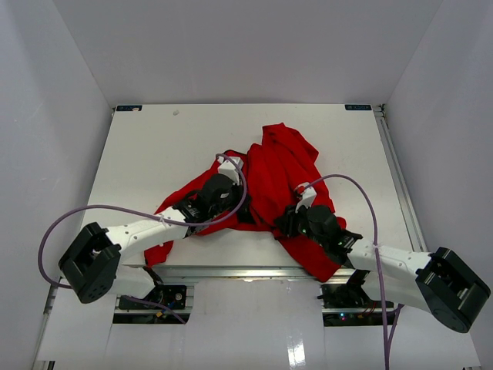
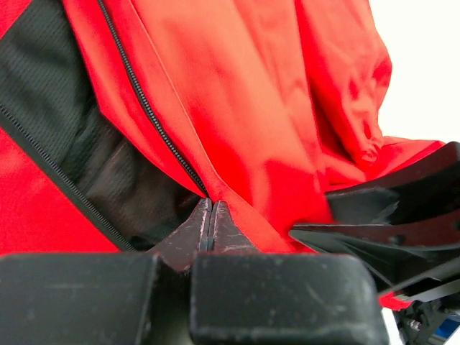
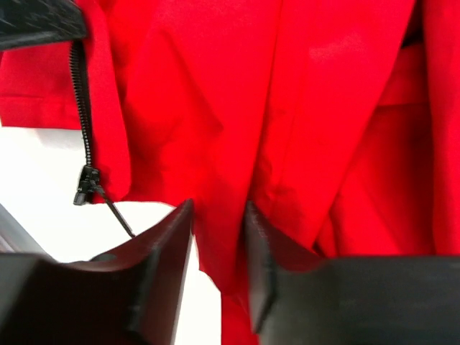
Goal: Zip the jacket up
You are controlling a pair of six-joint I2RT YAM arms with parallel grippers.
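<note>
The red jacket (image 1: 281,162) lies crumpled on the white table (image 1: 154,146), open at the front, with its dark mesh lining (image 2: 65,122) showing. My left gripper (image 2: 209,213) is shut on the jacket's front edge where a dark zipper track (image 2: 147,108) runs down to its tips; it also shows from above (image 1: 243,211). My right gripper (image 3: 219,230) is slightly open, with a fold of red fabric (image 3: 230,144) between its fingers (image 3: 169,251). It sits just right of the left one (image 1: 280,223). The other zipper track (image 3: 83,115) ends in a slider (image 3: 88,184) to its left.
A metal rail (image 1: 231,271) runs along the table's near edge under both arms. White walls enclose the table on three sides. Each arm trails a purple cable (image 1: 362,200). The right gripper's black body (image 2: 402,208) shows at the right of the left wrist view.
</note>
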